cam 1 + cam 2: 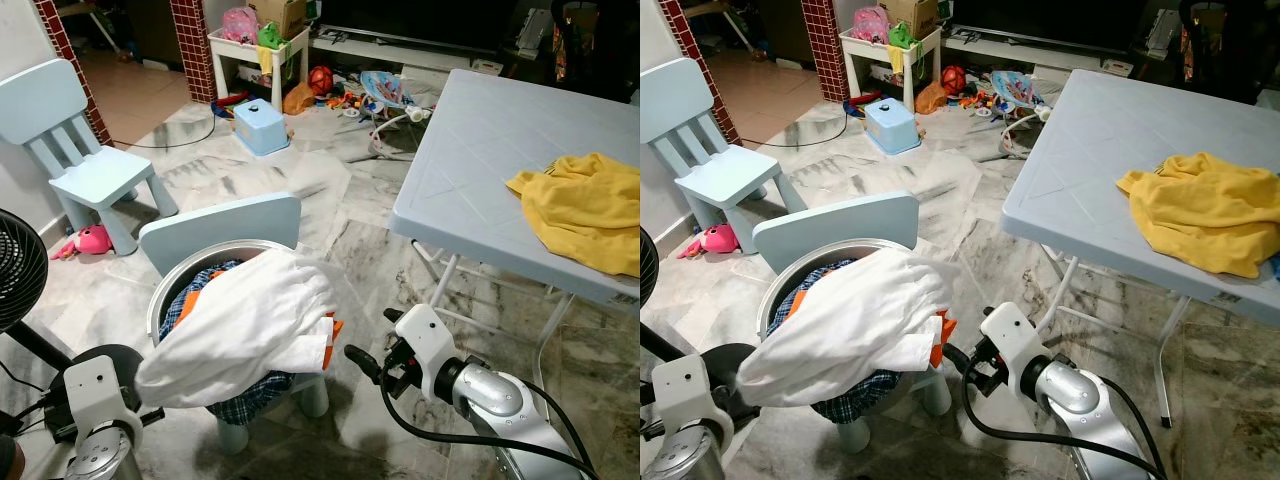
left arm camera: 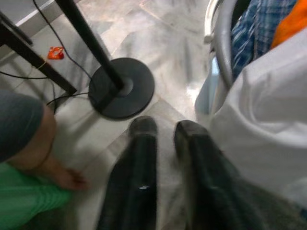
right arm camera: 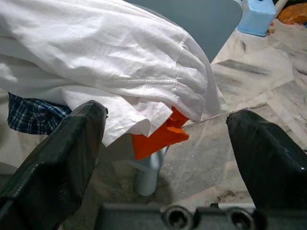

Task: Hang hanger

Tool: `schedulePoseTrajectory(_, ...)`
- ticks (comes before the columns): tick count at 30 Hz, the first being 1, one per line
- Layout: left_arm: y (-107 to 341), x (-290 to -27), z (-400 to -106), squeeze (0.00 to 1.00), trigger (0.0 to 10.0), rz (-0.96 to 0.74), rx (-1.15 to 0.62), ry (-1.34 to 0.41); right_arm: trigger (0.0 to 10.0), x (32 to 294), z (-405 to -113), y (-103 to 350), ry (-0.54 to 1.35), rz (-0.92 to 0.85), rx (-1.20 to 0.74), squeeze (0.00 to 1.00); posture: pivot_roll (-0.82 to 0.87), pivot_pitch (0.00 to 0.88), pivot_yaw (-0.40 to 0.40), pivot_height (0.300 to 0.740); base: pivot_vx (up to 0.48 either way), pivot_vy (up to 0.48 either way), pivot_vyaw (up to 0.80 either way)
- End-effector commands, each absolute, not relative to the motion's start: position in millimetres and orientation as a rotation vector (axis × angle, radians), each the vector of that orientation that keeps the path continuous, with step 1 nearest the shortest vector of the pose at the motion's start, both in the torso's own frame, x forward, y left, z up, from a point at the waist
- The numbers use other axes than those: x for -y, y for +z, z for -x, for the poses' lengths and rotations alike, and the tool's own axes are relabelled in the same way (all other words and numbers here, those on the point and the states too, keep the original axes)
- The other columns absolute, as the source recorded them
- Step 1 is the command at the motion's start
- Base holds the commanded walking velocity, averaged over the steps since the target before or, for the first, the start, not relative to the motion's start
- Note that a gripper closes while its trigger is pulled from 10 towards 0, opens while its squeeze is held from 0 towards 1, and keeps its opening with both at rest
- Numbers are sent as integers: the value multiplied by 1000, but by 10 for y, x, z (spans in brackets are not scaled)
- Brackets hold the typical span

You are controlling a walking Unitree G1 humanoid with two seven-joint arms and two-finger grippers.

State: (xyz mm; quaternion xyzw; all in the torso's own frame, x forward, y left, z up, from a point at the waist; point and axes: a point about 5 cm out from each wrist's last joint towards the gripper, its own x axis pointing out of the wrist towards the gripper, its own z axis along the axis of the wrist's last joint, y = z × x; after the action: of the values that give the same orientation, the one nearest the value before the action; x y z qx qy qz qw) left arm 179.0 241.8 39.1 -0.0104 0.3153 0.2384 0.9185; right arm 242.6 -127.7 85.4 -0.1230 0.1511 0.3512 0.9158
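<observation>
Pale blue worktop [image 1: 480, 150] on the right, with a crumpled yellow cloth [image 1: 585, 210] lying near its edge. Small blue chair [image 1: 230, 225] in the foreground, carrying a round metal basket [image 1: 165, 290] heaped with a white garment [image 1: 250, 320], plaid fabric [image 1: 245, 405] and something orange [image 1: 328, 345]. Second blue chair [image 1: 85, 165] by the left wall, a pink toy [image 1: 88, 240] on the marble floor just beside it. Black fan [image 1: 18, 268] at far left. Blue step stool [image 1: 260, 125] and scattered toys farther back.
</observation>
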Motion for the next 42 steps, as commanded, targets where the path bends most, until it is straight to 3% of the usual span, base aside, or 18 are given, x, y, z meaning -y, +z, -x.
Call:
schedulePoseTrajectory(1,374,-2425,-1764,1000,10000,-54,-676,426,10000,1298,-2440,839,727,264,-317,0,-49,47,-21,740,0,0,0)
schedulePoseTrajectory(6,475,-2587,-1781,1000,10000,-275,-595,390,10000,1300,-2454,840,722,265,-313,0,-49,46,-18,740,0,0,0)
schedulePoseTrajectory(9,906,-2569,-2107,1000,10000,-433,-311,335,10000,1284,-2447,832,728,264,-314,0,-43,49,-29,740,0,0,0)
schedulePoseTrajectory(13,1181,-2315,-2434,1000,10000,-427,-163,197,10000,1265,-2448,830,738,266,-314,0,-48,48,-33,740,0,0,0)
schedulePoseTrajectory(17,1238,-2175,-2571,1000,10000,-384,-136,126,10000,1259,-2459,835,740,269,-312,0,-54,48,-33,740,0,0,0)
schedulePoseTrajectory(20,1178,-1842,-2868,1000,10000,-286,-161,-12,10000,1250,-2471,844,740,270,-307,0,-64,49,-32,740,0,0,0)
schedulePoseTrajectory(23,1088,-1654,-2994,1000,10000,-276,-197,-88,10000,1239,-2463,839,742,271,-308,0,-77,47,-29,740,0,0,0)
schedulePoseTrajectory(25,974,-1387,-3132,1000,10000,-261,-255,-203,10000,1211,-2441,853,751,276,-303,0,-96,46,-19,740,0,0,0)
schedulePoseTrajectory(29,858,-1208,-3202,1000,10000,-227,-340,-291,10000,1227,-2427,872,748,281,-301,0,-114,48,-4,740,0,0,0)
schedulePoseTrajectory(42,440,-1296,-3218,1000,10000,-321,-544,-393,10000,1263,-2336,868,734,291,-316,0,-136,78,21,740,0,0,0)
